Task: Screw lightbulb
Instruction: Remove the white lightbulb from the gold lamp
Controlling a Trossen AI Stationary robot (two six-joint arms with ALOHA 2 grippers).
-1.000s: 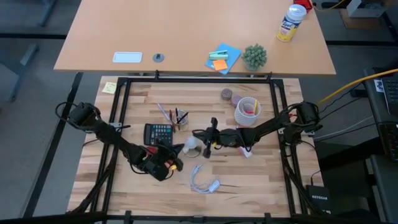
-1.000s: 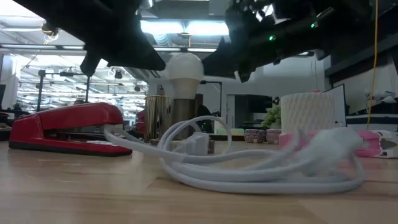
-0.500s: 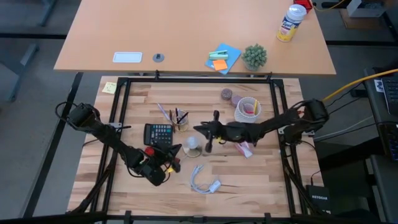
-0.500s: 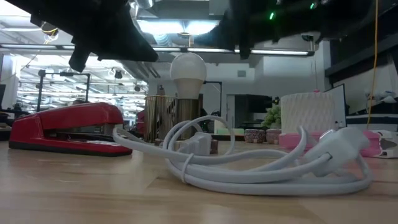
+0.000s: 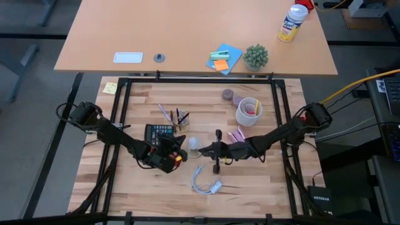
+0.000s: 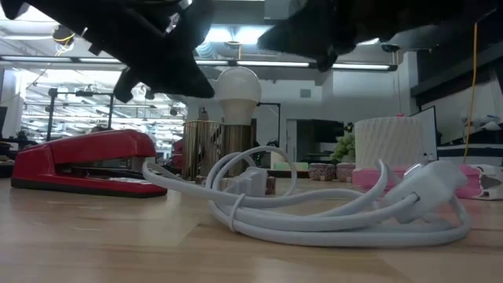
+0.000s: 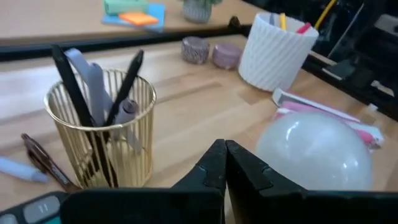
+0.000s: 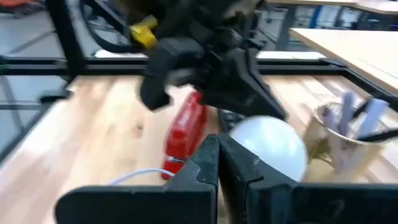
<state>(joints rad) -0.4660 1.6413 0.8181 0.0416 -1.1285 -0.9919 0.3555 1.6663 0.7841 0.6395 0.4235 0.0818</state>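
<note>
- High view: lightbulb point(image 5: 194, 145) stands free between left gripper point(image 5: 178, 152) and right gripper point(image 5: 206, 150).
- Wrist views: both jaws pressed together, holding nothing.
- Low view: bulb upright behind white cable point(image 6: 330, 212).

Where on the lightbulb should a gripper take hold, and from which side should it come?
Grip the lightbulb across its round frosted dome, coming from above: it stands upright with the dome on top and the narrow neck below. The gold pen holder stands close behind it, but a sideways approach from left or right looks open.
</note>
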